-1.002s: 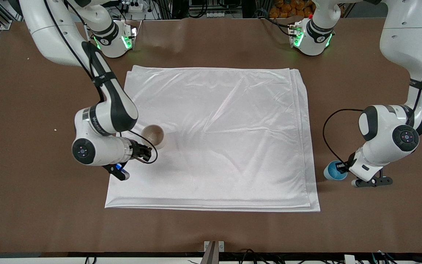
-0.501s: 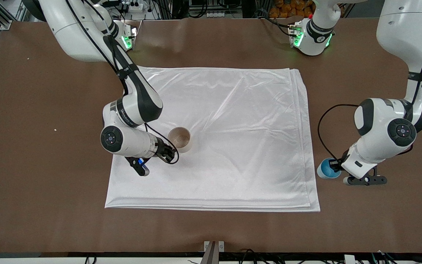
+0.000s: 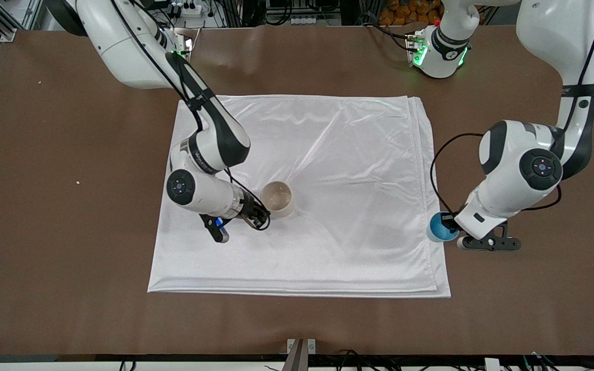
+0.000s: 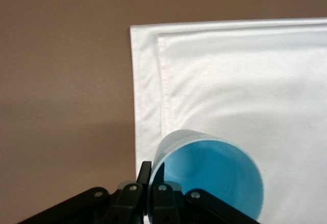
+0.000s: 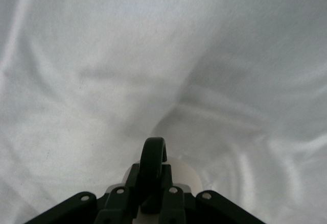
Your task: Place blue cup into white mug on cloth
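left end effector (image 3: 444, 226) grips cup (image 3: 437, 228) over cloth (image 3: 359, 154) edge | right end effector (image 3: 262, 214) clamps mug (image 3: 278, 198) handle, mid-cloth | mug lies toward right arm's end from cup, mouth up

I note a brown table (image 3: 60, 268) with two pale specks (image 3: 77, 182) toward the right arm's end, black cables (image 3: 359, 354) along its near edge, and orange items (image 3: 410, 10) stacked past its upper edge.
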{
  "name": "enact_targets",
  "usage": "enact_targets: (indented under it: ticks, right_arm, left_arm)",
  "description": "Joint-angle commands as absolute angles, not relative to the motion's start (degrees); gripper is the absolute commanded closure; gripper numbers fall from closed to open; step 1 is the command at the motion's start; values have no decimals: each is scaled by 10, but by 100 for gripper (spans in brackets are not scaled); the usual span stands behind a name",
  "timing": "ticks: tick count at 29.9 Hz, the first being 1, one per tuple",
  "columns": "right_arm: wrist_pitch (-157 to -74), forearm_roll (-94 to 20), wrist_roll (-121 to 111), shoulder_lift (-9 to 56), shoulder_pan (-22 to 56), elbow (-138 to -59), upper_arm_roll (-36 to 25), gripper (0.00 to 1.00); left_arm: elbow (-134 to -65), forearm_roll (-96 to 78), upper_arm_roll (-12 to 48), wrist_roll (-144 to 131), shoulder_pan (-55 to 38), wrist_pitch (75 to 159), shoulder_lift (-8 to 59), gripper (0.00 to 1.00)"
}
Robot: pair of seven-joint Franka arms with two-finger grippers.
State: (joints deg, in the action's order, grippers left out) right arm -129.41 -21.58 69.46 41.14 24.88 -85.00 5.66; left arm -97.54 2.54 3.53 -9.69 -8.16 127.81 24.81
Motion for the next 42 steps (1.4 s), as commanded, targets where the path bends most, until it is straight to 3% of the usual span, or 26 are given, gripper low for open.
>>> enact_targets:
  ticks: [1,17,19,23,31,33,42]
  right_arm:
    - [-1310,-229,720,424,270,-843,52,100]
    - [-1369,-221,747,449,308,-843,48,100]
    - [-1372,-221,748,450,308,-843,48,89]
    - [-1377,-220,747,453,308,-843,48,44]
    - [-1370,-219,740,451,298,-843,47,16]
    - [-1368,-210,733,447,290,-843,47,0]
    - [-1233,-152,544,430,240,-849,47,0]
  left_arm:
    - [-981,21,32,-136,-107,1265,233,100]
    - [-977,21,33,-257,-180,1252,227,100]
    - [-976,21,33,-281,-192,1252,228,100]
    - [-970,21,33,-322,-215,1252,229,100]
    - [-954,20,33,-390,-255,1252,236,100]
    - [-951,19,33,-414,-269,1252,236,100]
    - [-927,19,32,-531,-329,1252,258,100]
